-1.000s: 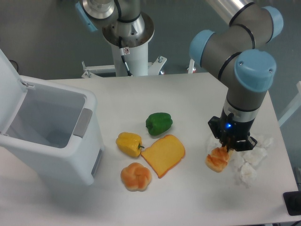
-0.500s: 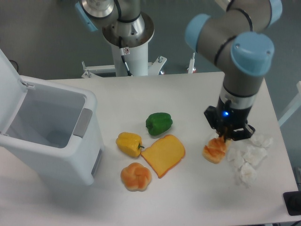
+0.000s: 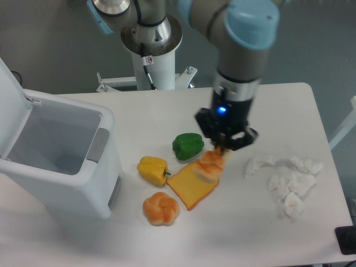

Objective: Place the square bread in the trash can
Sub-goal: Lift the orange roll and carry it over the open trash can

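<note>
orange-yellow, the square bread [image 3: 189, 183] lies flat on the white bench [image 3: 233, 233], near the middle, its upper right corner covered by a small orange pastry [image 3: 210, 165]. the gripper [image 3: 225, 146] hangs straight down over that corner, and its fingers are clamped on the pastry, which looks blurred. just beside the bread's upper edge sits a green pepper [image 3: 187, 146]; a yellow pepper [image 3: 153, 169] lies at its left edge, close to touching, and a round bun [image 3: 161, 208] sits near its lower left. well to the right is a clump of crumpled white paper [image 3: 289, 181]. the trash can [image 3: 61, 161] stands at the bench's left side, well apart from the bread, lid raised and its inside open to view.
</note>
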`<action>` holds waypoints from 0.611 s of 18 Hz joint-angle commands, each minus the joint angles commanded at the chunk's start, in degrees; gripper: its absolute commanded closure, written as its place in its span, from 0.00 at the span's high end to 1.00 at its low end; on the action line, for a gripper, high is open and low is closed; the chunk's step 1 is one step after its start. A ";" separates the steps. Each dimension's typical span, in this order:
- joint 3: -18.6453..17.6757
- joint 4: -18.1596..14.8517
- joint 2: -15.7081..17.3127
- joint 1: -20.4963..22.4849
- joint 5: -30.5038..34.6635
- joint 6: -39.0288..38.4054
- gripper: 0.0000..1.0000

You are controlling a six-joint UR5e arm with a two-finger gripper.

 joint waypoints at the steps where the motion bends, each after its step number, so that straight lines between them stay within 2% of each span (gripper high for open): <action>1: -0.35 -0.09 0.79 -1.06 -0.17 -1.50 0.14; 6: -2.63 -0.70 5.36 -7.38 -1.84 -8.09 0.15; 11: -3.17 -0.62 6.69 -13.10 -3.08 -13.81 0.16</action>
